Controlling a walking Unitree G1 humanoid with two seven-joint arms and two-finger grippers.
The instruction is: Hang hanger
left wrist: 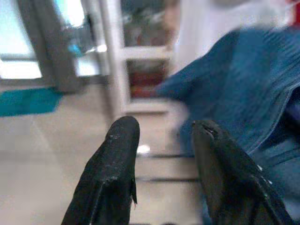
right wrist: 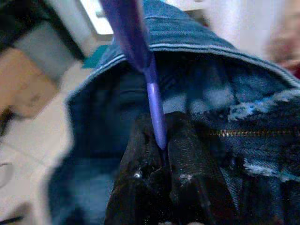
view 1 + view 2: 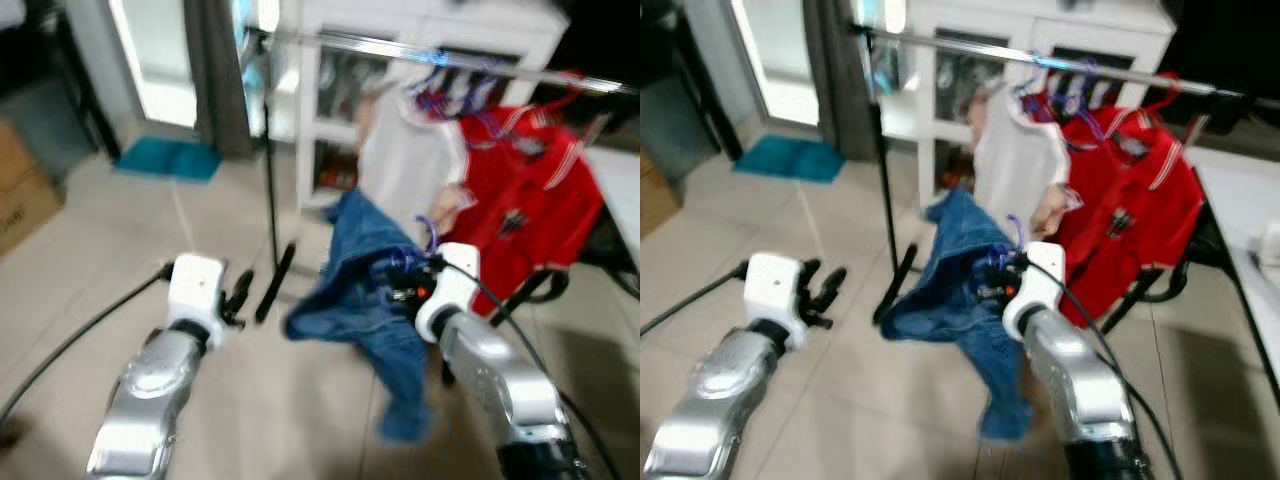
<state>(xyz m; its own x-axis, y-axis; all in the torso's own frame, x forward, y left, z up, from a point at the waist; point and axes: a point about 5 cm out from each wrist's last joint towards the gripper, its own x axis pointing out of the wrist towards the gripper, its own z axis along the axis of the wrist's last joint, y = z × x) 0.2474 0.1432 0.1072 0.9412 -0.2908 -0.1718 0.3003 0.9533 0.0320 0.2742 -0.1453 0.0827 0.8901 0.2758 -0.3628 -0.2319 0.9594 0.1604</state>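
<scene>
Both silver arms reach forward over the tiled floor [image 3: 120,250]. Clamped between the right gripper [image 2: 161,147] fingers is a purple plastic hanger [image 2: 136,42], its thin stem rising from the pinch; blue jeans [image 3: 375,290] drape from it, waistband and zipper close to the fingers, one leg trailing down. Hanger and jeans sit below and in front of the metal clothes rail [image 3: 400,45], where a white shirt [image 3: 405,160] and red jacket [image 3: 525,190] hang. Left gripper [image 1: 161,136] hovers spread apart, grasping nothing, left of the jeans.
</scene>
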